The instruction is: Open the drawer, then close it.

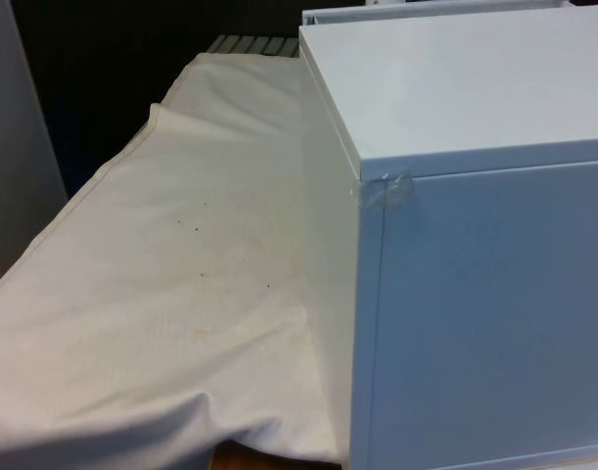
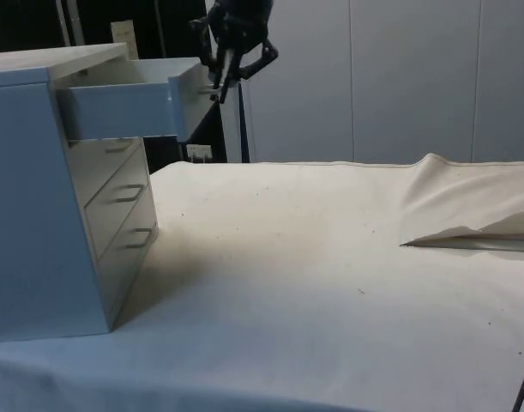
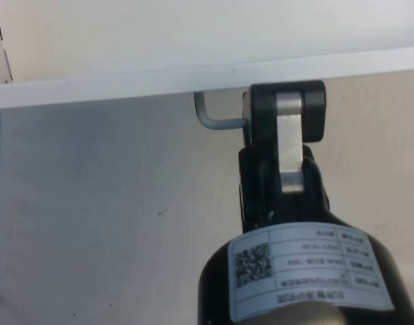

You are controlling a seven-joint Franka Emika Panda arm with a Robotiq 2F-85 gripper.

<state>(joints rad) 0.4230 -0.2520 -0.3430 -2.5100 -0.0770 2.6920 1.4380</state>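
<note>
The black two-finger pincer (image 2: 219, 86) hung at the front of the pulled-out top drawer (image 2: 129, 107), its fingers pointing down at the drawer's front edge. In the wrist view the pincer (image 3: 284, 108) sat on the thin grey metal bar handle (image 3: 217, 120) of that drawer; one black finger with a silver pad (image 3: 288, 139) lay over the bar where the bar ran behind it, and the bar's bent end showed just beside the finger. The fingers seemed pressed together on the handle, though the second finger was hidden behind the first. A white sticker with a square code and several lines of small print (image 3: 308, 267) was stuck on the round black body behind the fingers; the print was too small to read.

The drawer was the uppermost one of a white chest of drawers (image 2: 39, 197) standing on the counter under a white cloth (image 2: 330, 283). It stood well out from the chest's body, its pale front panel (image 3: 207, 68) at the pincer. Below it, three lower drawers (image 2: 116, 206) sat flush in the chest, each with a slim metal handle. In the front view the chest (image 1: 475, 245) turned a plain white side and top to the camera, with a scrap of clear tape (image 1: 385, 191) at its upper corner. The cloth (image 1: 161, 294) carried a few small dark specks and lay in a raised fold (image 2: 467, 215) well away from the chest.
</note>
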